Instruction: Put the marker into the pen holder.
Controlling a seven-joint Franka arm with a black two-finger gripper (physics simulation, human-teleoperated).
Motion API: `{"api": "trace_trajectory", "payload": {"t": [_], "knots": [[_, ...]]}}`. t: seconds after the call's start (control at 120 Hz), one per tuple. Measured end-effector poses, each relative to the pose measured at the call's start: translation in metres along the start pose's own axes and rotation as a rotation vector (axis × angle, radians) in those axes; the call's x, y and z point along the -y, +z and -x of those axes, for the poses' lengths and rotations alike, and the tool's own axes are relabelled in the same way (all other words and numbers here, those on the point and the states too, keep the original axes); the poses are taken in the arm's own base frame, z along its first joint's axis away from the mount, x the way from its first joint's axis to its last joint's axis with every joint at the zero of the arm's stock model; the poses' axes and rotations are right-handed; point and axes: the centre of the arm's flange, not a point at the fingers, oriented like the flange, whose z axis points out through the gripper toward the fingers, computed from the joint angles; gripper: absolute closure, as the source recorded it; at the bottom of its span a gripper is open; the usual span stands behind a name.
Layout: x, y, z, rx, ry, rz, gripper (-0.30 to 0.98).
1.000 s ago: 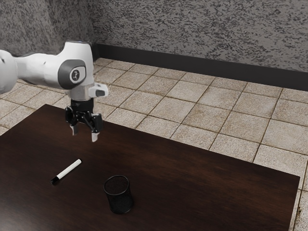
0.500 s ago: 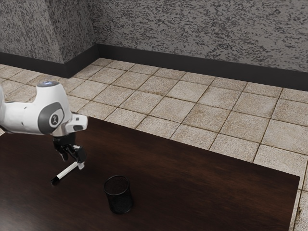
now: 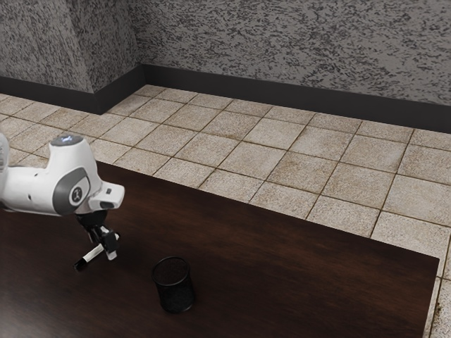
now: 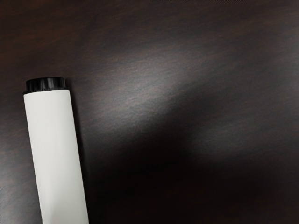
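Marker [image 3: 90, 255] is lying partly hidden behind jaws | jaws: cannot tell if clenched | pen holder [image 3: 175, 290] is standing near jaws | arm emblem [image 3: 77, 196] illegible

White marker [image 4: 56, 154], ends black; black pen holder [image 3: 175, 297]; brown table [image 3: 282, 282]; mottled grey wall [image 3: 282, 42].

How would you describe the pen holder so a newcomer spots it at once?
Find the dark table, then look toward the exterior view's bottom edge. The pen holder is the black, open-topped cup standing upright, unlike the slim white marker lying down.
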Motion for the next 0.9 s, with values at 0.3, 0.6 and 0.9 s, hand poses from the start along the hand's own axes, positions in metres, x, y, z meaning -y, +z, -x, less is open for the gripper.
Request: {"api": "trace_trajectory", "payload": {"t": [0.3,0.6,0.9], "knots": [[0.001,0.009,0.001,-0.002,0.055,-0.009,0.02],[0.011,0.017,0.005,-0.009,0.064,-0.018,0.02],[0.012,0.016,0.004,-0.021,0.076,-0.025,0.52]]}}
